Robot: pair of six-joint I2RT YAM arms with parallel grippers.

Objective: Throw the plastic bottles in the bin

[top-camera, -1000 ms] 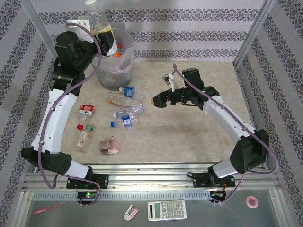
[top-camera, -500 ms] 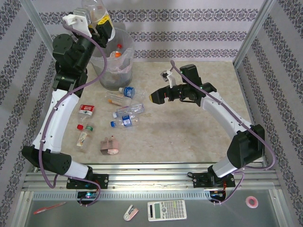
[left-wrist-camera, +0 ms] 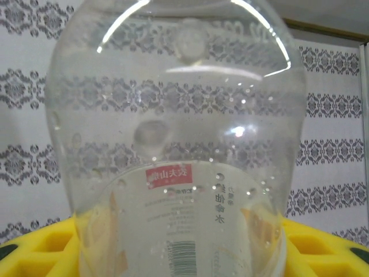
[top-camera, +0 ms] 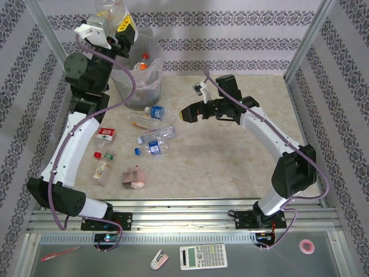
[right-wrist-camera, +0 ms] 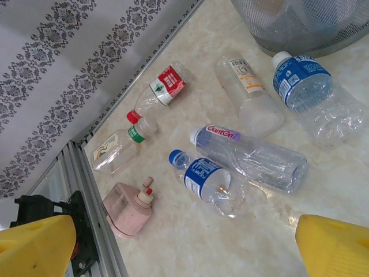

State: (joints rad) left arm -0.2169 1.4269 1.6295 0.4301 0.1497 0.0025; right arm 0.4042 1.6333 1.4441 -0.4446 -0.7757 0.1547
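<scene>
**A:** From above, which step is this?

**B:** The carry, I judge. The left tool (top-camera: 109, 26) is clamped on a clear plastic bottle with a small red label (top-camera: 111, 9). It is raised by the far-left rim of the tall translucent grey-white bin (top-camera: 151, 46). I cannot tell whether it hangs over the mouth. The next move calls for bringing it above the opening, then parting the fingers. The right tool (top-camera: 194, 103) hangs empty, jaws wide apart, over the beige marbled surface (top-camera: 230, 156).

**A:** And the left wrist view?

**B:** The held bottle's domed shoulder shows at the top of the view, against the patterned wall (left-wrist-camera: 29, 104). Its long axis runs across the tool's reach, the labelled body down between the yellow pads (left-wrist-camera: 323, 248).

**A:** The right wrist view?

**B:** Several loose clear plastic bottles (right-wrist-camera: 248, 158) lie flat on the surface near the bin's foot, their caps pointing various ways.
</scene>
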